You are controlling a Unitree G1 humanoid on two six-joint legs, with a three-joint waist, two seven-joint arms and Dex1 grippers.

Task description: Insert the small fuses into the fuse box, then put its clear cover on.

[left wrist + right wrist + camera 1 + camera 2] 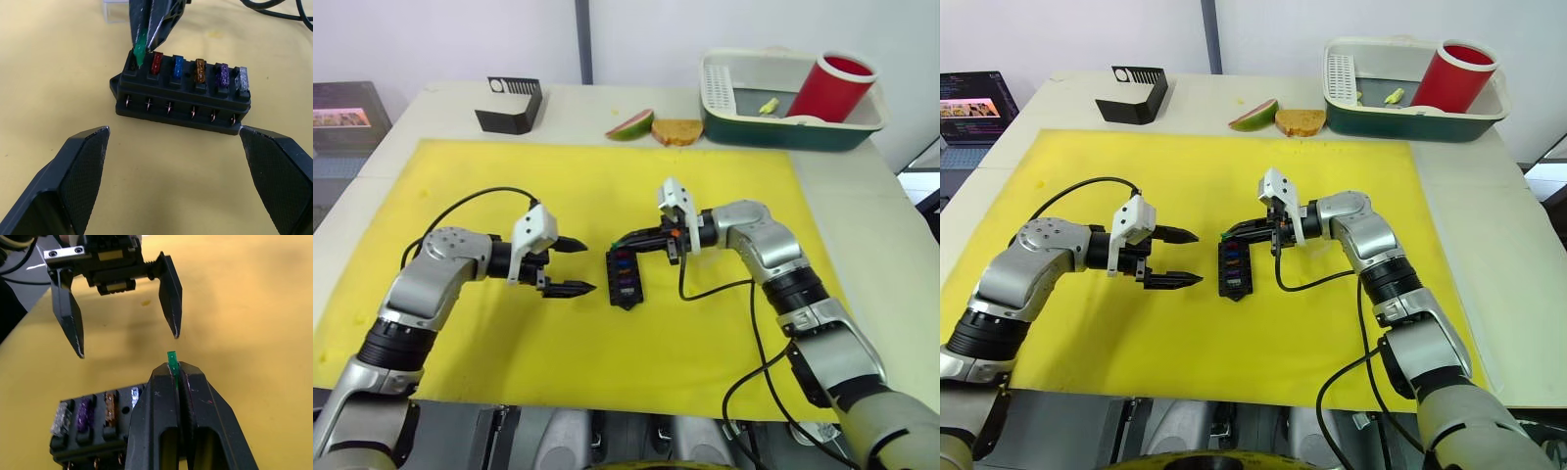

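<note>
Now the green fuse (140, 51) is right at the end slot of the fuse box (181, 100), pinched in the right gripper (175, 373).

The right gripper's fingers are closed tight on that green fuse, its tip at the first slot, the one next to the red fuse (157, 63). Along the row sit the blue fuse (178, 66), amber fuse (199, 70), purple fuse (222, 75) and clear fuse (241, 78), all seated upright. The box lies in the middle of the yellow mat (509, 352), between the two arms. The left gripper (570, 266) hangs just beside the box with its claw spread wide, holding nothing. A clear cover (116, 11) lies on the mat to the right of the box, partly hidden by the right gripper.
</note>
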